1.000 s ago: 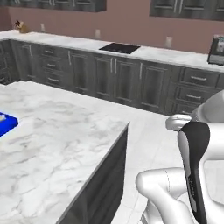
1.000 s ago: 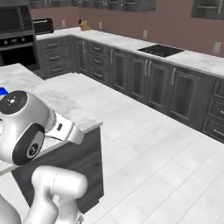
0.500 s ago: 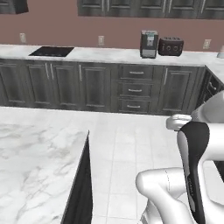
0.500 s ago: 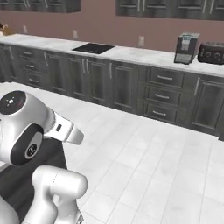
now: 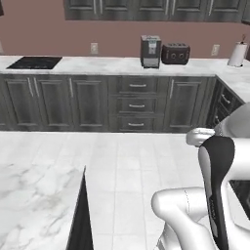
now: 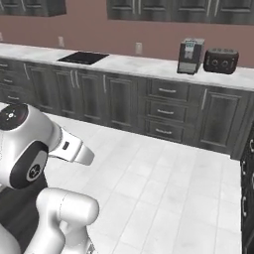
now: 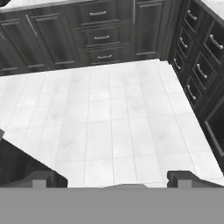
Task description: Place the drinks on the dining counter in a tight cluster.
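Left base view: a corner of the dining worktop [image 5: 34, 205] sits at the lower left, its marble top bare where it shows, its dark end panel dropping at the corner edge. Beyond it a wide stretch of white tiled floor [image 5: 136, 161] runs to the wall worktop [image 5: 112, 64], which carries a cooktop [image 5: 35, 62], a coffee machine [image 5: 150, 51], a toaster [image 5: 176, 53] and a paper towel roll [image 5: 237, 53]. The arm [image 5: 215, 195] rises at the lower right.

Right base view: the arm's white shoulder fills the lower left; open floor lies between it and the dark drawer fronts [image 6: 166, 111] under the wall worktop.

Hand view: the jaws [image 7: 112, 179] stand wide apart, a fingertip [image 7: 41, 178] at each lower corner, holding and touching nothing. Below them is bare tile, bounded by dark cabinets ahead and on the right, where the two runs meet in a corner.
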